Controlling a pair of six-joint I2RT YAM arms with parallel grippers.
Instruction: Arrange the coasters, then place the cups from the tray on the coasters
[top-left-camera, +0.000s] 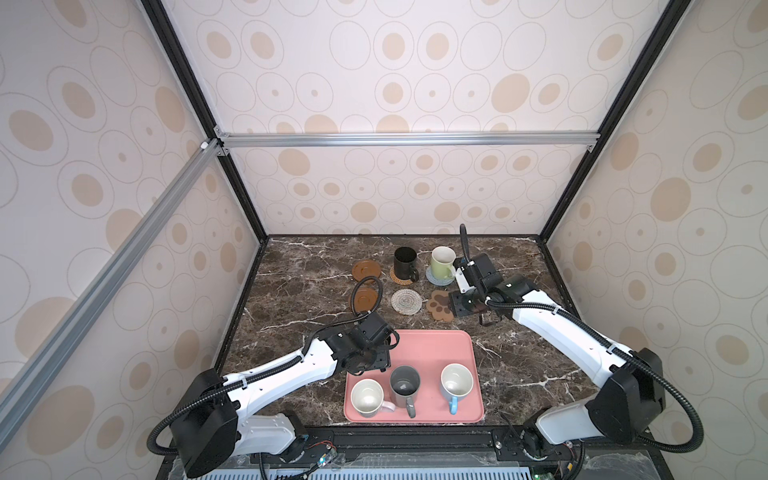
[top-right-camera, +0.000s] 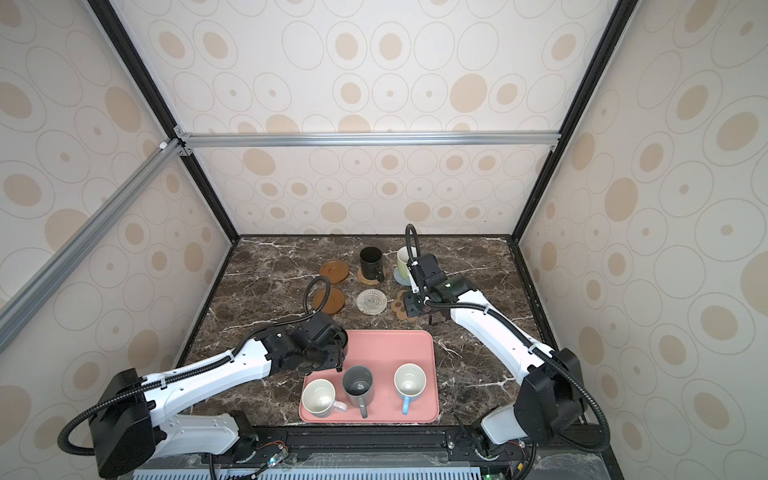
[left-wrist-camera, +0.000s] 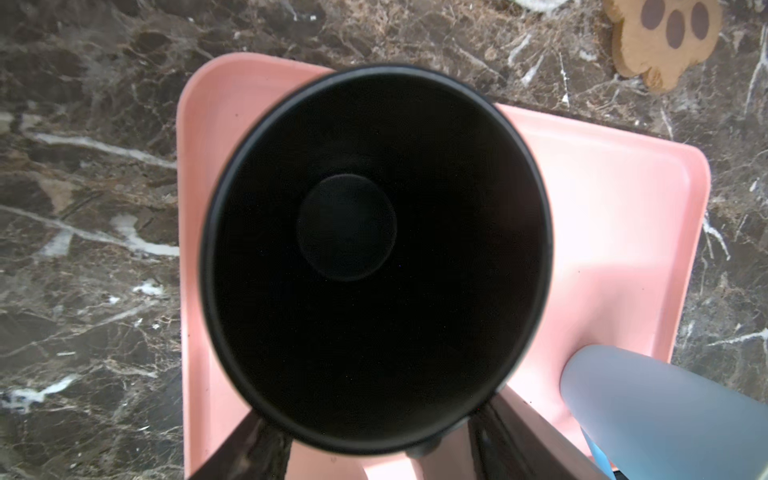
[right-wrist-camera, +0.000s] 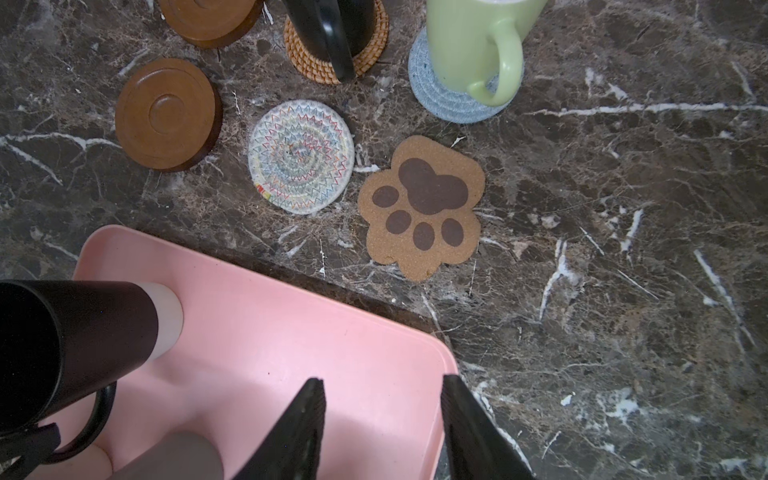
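– Three mugs stand in a line along the lower part of the pink tray (top-left-camera: 432, 349), low in the middle of both top views: the white mug with a pinkish handle (top-left-camera: 367, 397), the grey mug (top-left-camera: 404, 385) and the light blue mug (top-left-camera: 456, 383). The grey and light blue handles point toward the bottom of the frame.
– Any other mug on it?
– One black mug (left-wrist-camera: 374, 249), at the tray's upper left corner, right under the left gripper (left-wrist-camera: 374, 434). Its fingers (left-wrist-camera: 253, 444) stand on either side of that mug; whether they press on it I cannot tell.
– And the right gripper (right-wrist-camera: 382, 380)?
– It hangs right of centre, near the tray's upper right corner, jaws apart with nothing between them.
– Where are the coasters?
– Six, in two rows above the tray on the marble counter (top-left-camera: 299, 282). Upper row, left to right: a bare wooden disc (top-left-camera: 367, 269), the rattan coaster (top-left-camera: 402, 278) under the other black mug (top-left-camera: 405, 262), the blue-grey woven coaster (top-left-camera: 435, 279) under the light green mug (top-left-camera: 442, 261). Lower row: the second wooden disc (right-wrist-camera: 166, 114), the whitish woven coaster (top-left-camera: 406, 301) and the paw-shaped coaster (top-left-camera: 438, 305), all three bare.
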